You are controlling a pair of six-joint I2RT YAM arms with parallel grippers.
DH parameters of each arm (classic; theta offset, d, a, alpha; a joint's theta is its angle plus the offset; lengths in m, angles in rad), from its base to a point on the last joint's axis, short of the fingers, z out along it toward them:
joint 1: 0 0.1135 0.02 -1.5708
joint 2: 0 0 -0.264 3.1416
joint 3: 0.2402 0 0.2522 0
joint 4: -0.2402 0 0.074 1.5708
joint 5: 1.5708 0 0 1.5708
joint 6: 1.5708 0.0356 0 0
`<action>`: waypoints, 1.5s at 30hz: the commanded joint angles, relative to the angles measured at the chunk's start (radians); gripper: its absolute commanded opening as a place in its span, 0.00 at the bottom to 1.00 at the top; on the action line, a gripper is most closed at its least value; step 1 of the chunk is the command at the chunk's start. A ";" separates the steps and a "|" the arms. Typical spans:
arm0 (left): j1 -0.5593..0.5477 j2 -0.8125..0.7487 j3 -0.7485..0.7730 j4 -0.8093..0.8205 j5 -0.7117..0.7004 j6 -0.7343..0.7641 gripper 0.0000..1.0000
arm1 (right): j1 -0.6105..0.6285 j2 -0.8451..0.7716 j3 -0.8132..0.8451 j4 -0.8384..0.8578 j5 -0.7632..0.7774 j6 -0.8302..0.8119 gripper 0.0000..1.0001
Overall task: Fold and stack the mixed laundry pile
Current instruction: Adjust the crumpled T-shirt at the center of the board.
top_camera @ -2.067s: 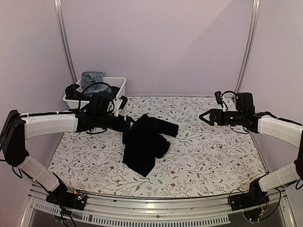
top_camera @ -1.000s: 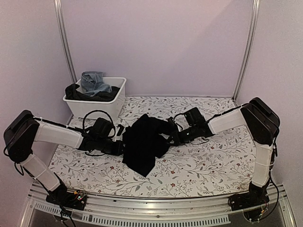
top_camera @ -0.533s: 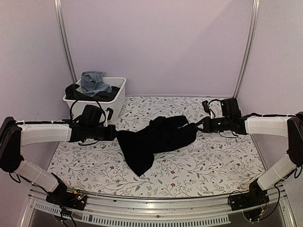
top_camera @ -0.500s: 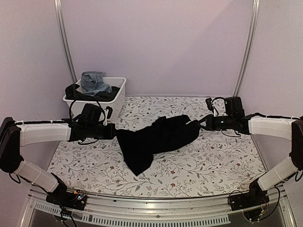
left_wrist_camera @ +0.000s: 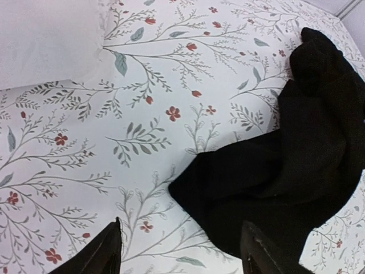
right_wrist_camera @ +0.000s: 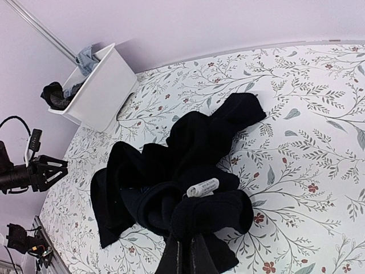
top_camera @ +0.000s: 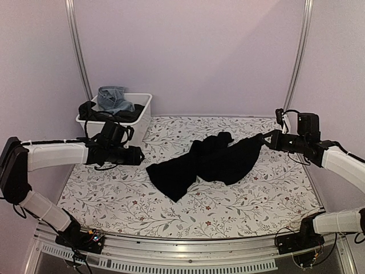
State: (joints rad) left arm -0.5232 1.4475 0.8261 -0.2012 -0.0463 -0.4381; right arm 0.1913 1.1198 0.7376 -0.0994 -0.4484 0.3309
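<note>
A black garment (top_camera: pixel 211 162) lies stretched out and crumpled on the floral table cover, its right end lifted. My right gripper (top_camera: pixel 267 138) is shut on that end. In the right wrist view the shut gripper (right_wrist_camera: pixel 185 251) pinches bunched black garment (right_wrist_camera: pixel 148 171) next to a white label (right_wrist_camera: pixel 203 188). My left gripper (top_camera: pixel 141 155) stands open just left of the garment's left corner, apart from it. In the left wrist view the open gripper (left_wrist_camera: pixel 181 251) holds nothing, and the black garment (left_wrist_camera: pixel 296 165) lies just beyond it. Light blue jeans (top_camera: pixel 112 98) and dark clothes (top_camera: pixel 91 109) lie in the bin.
A white plastic bin (top_camera: pixel 122 124) stands at the table's back left corner, behind my left arm. It also shows in the right wrist view as the bin (right_wrist_camera: pixel 102 85). Metal frame posts (top_camera: pixel 296 63) rise at the back corners.
My right gripper has pulled the black garment to the right and lifted its end. My left gripper has let go of the garment, opened and stayed about where it was.
</note>
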 commanded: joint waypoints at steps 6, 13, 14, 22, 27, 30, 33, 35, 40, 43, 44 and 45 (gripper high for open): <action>-0.391 0.059 -0.035 0.113 0.050 0.077 0.72 | -0.004 0.012 -0.014 0.040 -0.120 0.022 0.00; -0.483 0.368 0.135 0.052 -0.036 0.083 0.68 | -0.005 0.007 0.028 0.017 -0.112 0.014 0.00; -0.483 0.395 0.153 0.039 -0.061 0.082 0.66 | -0.005 0.004 0.036 0.009 -0.107 0.012 0.00; -0.477 0.327 0.186 -0.058 -0.138 0.081 0.00 | -0.006 -0.061 0.131 -0.112 -0.018 -0.029 0.00; -0.447 -0.053 0.147 0.029 -0.064 0.103 0.00 | -0.041 -0.123 0.221 -0.212 0.081 -0.067 0.00; -0.386 -0.208 0.155 0.020 -0.040 0.099 0.00 | -0.077 -0.145 0.274 -0.248 0.129 -0.087 0.00; -0.299 -0.305 0.155 0.007 0.004 0.074 0.00 | -0.113 -0.141 0.316 -0.250 0.147 -0.101 0.00; -0.242 -0.330 0.143 0.015 0.051 0.044 0.00 | -0.125 -0.096 0.345 -0.244 0.136 -0.107 0.00; -0.185 -0.279 0.078 0.026 0.065 -0.044 0.00 | -0.126 0.072 0.348 -0.178 0.096 -0.103 0.00; -0.155 -0.279 0.031 -0.011 0.049 -0.110 0.00 | -0.126 0.149 0.305 -0.173 0.107 -0.103 0.00; -0.145 -0.297 0.010 -0.024 0.017 -0.131 0.00 | -0.126 0.156 0.277 -0.165 0.107 -0.101 0.00; -0.133 -0.323 -0.012 -0.036 0.005 -0.149 0.00 | -0.126 0.149 0.242 -0.138 0.105 -0.097 0.00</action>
State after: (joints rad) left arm -0.7029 1.1767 0.8738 -0.1768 -0.0051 -0.4862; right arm 0.0689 1.2514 1.0653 -0.2783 -0.3489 0.2401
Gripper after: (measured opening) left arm 0.005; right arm 0.021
